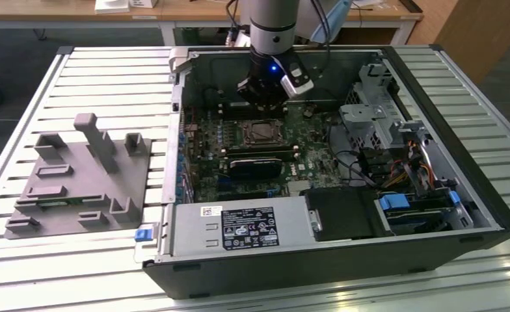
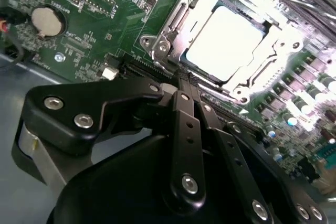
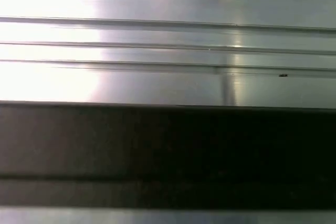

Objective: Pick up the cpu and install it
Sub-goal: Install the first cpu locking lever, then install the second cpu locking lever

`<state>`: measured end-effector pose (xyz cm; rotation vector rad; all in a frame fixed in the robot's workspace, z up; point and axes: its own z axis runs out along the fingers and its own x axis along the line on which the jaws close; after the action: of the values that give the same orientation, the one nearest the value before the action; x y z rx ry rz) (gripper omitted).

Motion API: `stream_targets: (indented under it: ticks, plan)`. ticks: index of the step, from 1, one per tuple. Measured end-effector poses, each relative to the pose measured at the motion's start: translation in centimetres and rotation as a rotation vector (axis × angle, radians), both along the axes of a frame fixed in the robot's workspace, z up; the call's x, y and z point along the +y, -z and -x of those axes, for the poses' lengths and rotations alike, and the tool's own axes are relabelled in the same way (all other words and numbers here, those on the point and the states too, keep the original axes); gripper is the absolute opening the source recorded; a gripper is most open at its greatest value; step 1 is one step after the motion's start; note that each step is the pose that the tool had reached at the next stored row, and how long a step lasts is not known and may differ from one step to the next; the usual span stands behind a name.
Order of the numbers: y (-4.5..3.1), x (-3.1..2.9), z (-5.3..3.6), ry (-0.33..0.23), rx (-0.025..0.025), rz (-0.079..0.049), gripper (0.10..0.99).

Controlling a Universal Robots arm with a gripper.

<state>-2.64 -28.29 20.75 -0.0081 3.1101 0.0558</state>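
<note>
One cpu (image 2: pixel 223 43) lies seated in the socket (image 2: pixel 210 40) just beyond the end effector (image 2: pixel 184 85), whose fingers are pressed together and empty; a clean, straight lift-away avoids disturbing the chip.

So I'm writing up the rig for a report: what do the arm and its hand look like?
The arm is a smooth silver-grey tube ending in a black wrist block with a small blue light and a pale grey module on its side. The hand is matte black, built of flat linked bars joined by silver screws, with a bare metal cylinder on one side.
</note>
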Motion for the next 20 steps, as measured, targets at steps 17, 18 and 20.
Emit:
stream_targets:
  ticks: [17, 18, 20]
  plan:
    - [-0.35, -0.37, -0.22, 0.0, 0.0001, 0.001, 0.106]
    - [-0.35, -0.38, -0.24, 0.0, 0.0001, 0.001, 0.106]
    - [-0.35, -0.43, -0.26, 0.0, 0.0001, 0.001, 0.106]
